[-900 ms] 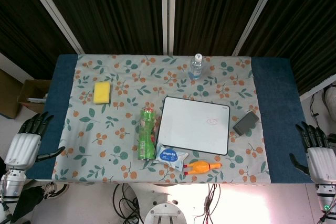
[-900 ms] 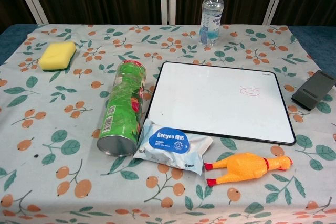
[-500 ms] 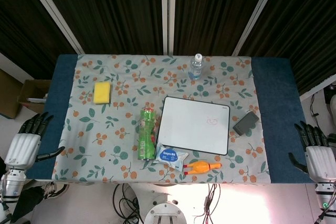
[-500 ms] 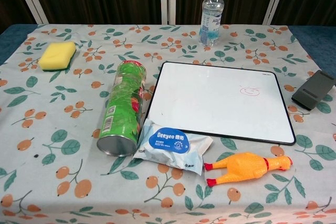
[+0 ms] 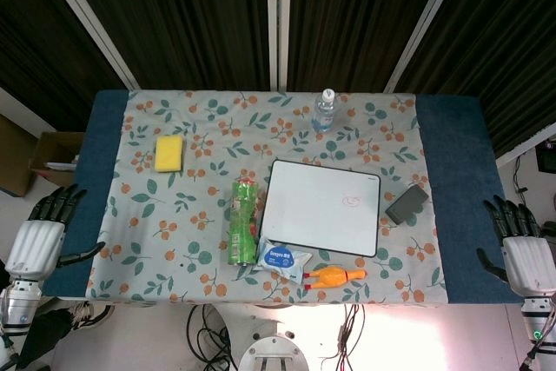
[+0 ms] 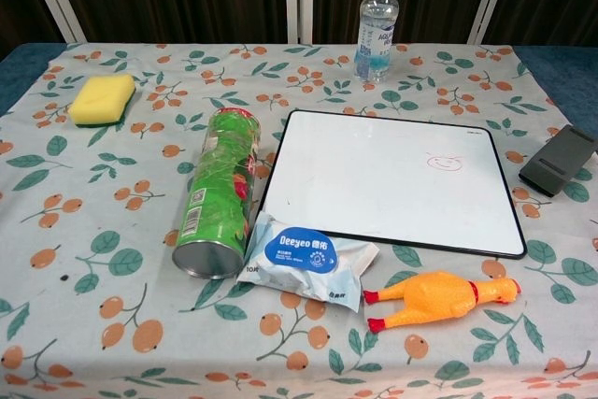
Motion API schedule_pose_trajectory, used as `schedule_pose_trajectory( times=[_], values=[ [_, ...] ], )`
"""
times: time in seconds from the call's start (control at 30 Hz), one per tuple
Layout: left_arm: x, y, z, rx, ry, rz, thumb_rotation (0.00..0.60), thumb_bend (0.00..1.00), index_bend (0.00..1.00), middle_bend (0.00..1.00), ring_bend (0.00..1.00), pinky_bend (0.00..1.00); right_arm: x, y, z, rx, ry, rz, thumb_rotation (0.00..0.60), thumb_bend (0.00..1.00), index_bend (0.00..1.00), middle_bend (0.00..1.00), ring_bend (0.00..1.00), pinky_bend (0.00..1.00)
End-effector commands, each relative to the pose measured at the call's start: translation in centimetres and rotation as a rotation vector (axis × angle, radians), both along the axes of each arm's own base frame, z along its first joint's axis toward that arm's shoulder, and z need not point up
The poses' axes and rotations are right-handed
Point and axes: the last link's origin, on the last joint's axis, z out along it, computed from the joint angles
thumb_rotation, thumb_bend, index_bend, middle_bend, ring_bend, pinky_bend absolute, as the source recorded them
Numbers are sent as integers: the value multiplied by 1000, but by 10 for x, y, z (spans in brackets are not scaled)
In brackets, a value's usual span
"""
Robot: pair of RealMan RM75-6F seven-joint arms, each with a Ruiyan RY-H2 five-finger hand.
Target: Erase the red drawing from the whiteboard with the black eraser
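The whiteboard (image 5: 323, 208) (image 6: 392, 179) lies flat on the floral cloth, with a small red drawing (image 5: 351, 201) (image 6: 445, 163) near its right edge. The black eraser (image 5: 407, 203) (image 6: 558, 160) rests on the cloth just right of the board. My left hand (image 5: 41, 236) hangs off the table's left edge, fingers apart and empty. My right hand (image 5: 519, 248) hangs off the right edge, also spread and empty. Neither hand shows in the chest view.
A green chip can (image 5: 241, 220) (image 6: 215, 190) lies left of the board. A wipes packet (image 5: 282, 258) (image 6: 308, 260) and a rubber chicken (image 5: 334, 277) (image 6: 437, 298) sit at its front edge. A water bottle (image 5: 323, 109) (image 6: 376, 27) stands behind, a yellow sponge (image 5: 169, 153) (image 6: 102, 99) far left.
My right hand has shifted slightly up and left at the table's right edge. Nothing on the table has moved.
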Motion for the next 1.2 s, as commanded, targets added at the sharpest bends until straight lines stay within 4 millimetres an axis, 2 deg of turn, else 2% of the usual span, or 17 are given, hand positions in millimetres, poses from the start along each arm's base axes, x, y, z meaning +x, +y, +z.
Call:
schedule_pose_trajectory(
  times=[0.03,0.23,0.37,0.67,0.83,1.1,1.2],
  values=[
    [0,0,1,2,5,0,0,20,90,66,51,151,6,-17,4,75,93,43,600,247,0,0,0,0],
    [-1,0,-1,-10,0,2,0,20,90,66,51,151,16,-56,-8,251,252,102,600,263,0,0,0,0],
    [-1,-1,-2,-11,1,6,0,19,90,66,51,151,19,-88,-26,347,345,102,600,257,0,0,0,0],
    [1,0,-3,-8,2,7,0,19,90,66,51,151,26,-130,-63,412,358,115,600,206,0,0,0,0],
    [3,1,-5,-13,3,2,0,20,90,66,51,151,27,-139,-78,418,328,131,600,157,0,0,0,0],
    [3,2,-5,-16,8,3,0,19,90,66,51,151,24,-145,-98,430,241,148,600,153,0,1,0,0],
    [2,3,-5,-16,8,8,0,19,90,65,51,151,24,-146,-102,433,221,156,600,153,0,30,0,0]
  ],
)
